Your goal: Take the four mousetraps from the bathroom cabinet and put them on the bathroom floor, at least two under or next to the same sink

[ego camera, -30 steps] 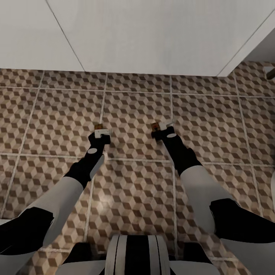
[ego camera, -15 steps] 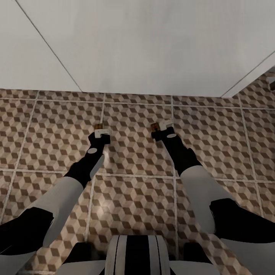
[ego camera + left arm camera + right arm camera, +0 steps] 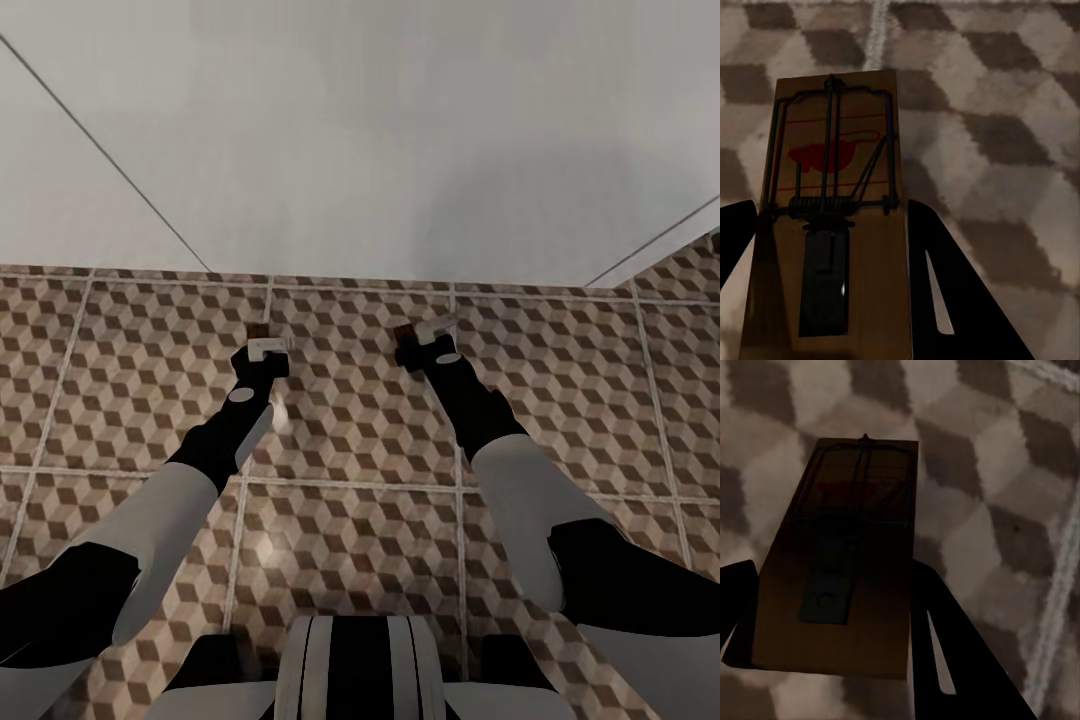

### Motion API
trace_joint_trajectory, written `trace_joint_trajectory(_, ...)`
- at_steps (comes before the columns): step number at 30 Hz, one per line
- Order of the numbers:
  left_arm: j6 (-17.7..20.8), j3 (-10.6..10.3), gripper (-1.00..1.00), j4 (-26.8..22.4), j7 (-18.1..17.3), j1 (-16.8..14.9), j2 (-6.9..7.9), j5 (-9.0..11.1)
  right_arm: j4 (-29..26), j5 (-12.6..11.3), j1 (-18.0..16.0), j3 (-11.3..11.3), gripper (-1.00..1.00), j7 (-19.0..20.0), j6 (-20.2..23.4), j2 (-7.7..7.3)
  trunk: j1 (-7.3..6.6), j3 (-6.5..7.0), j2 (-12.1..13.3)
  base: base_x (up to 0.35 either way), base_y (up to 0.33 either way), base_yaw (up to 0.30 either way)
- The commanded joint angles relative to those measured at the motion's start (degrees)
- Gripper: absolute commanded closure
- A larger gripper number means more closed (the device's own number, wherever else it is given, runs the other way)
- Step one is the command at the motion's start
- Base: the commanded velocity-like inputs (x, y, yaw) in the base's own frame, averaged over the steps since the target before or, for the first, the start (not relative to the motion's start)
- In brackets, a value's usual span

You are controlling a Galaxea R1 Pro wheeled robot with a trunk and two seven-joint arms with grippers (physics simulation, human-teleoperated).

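Nearest the camera in the head view is the robot's black-and-white striped trunk, with both white-and-black arms reaching forward over the bathroom floor of square tiles printed with brown, beige and white cubes. The left gripper holds out a flat tan-brown wooden mousetrap with dark wire parts; in the left wrist view the board sits between the two black fingers, which press its long edges, so the jaws are closed on it. Its far end pokes just past the fingertips in the head view. To the right, the right gripper clasps a second flat brown wooden mousetrap the same way, its black fingers against the board's sides, the tiles showing beneath it. Whether either trap touches the floor cannot be told. Beyond both grippers, at the far edge of the tiles, rises a plain white panelled surface with thin dark seams.
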Motion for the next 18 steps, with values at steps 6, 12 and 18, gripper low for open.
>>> trace_joint_trajectory(6, -0.03, -0.39, 1.00, 0.01, 0.51, -0.03, 0.05, 0.57, 0.56, 0.14, -0.01, 0.14, 1.00, -0.05, -0.95, 0.00, -0.01, -0.03, -0.01, 0.006, 0.000, 0.000)
trace_joint_trajectory(12, -0.03, -0.39, 1.00, -0.05, 0.51, -0.03, -0.01, 0.57, 5.61, 0.14, -0.01, 0.00, 1.00, -0.04, -5.55, 0.00, -0.01, -0.03, -0.01, 0.000, 0.000, 0.000)
trace_joint_trajectory(18, -0.03, -0.45, 1.00, -0.05, 0.50, -0.03, -0.02, 0.57, 7.12, 0.14, -0.01, -0.04, 1.00, -0.02, -6.98, 0.00, -0.01, -0.03, -0.01, 0.000, 0.000, 0.000)
